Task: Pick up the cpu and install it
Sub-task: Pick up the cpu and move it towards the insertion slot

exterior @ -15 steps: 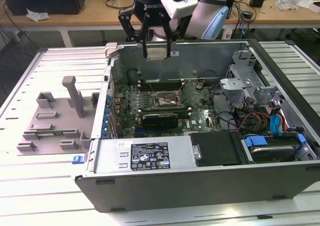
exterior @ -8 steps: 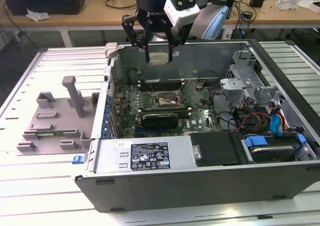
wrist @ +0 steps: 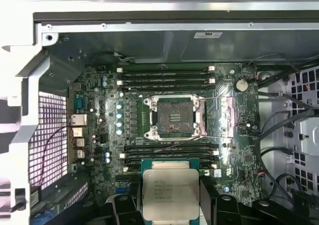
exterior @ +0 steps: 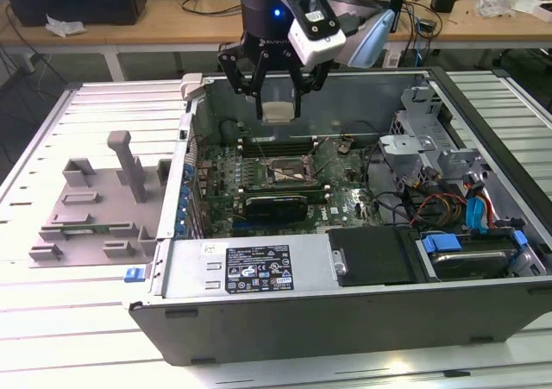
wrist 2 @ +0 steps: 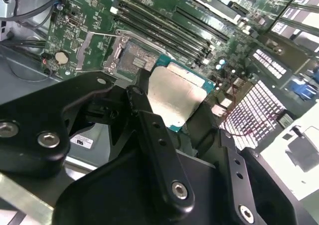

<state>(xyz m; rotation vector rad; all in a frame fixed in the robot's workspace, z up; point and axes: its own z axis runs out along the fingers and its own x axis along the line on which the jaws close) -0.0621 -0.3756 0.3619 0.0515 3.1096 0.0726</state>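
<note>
Exterior view: upper centre of the frame, a black end effector (exterior: 278, 113) is clamped on the cpu (exterior: 279, 110) by opposite edges, holding it above the open computer case (exterior: 362, 316). The first wrist view shows its silver lid facing up, probably so the underside can meet the open motherboard socket (wrist: 174, 117), not yet reached.

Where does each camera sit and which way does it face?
Exterior view: off the robot, raised, looking down into the open computer case; shows the wrist and gripper holding the cpu above the motherboard.
First wrist view: on the wrist, facing straight down at the socket; fingers show.
Second wrist view: on the wrist, looking obliquely along the fingers, which sit in the foreground.
Shared: both wrist views show the cpu clamped and the socket beyond.
</note>
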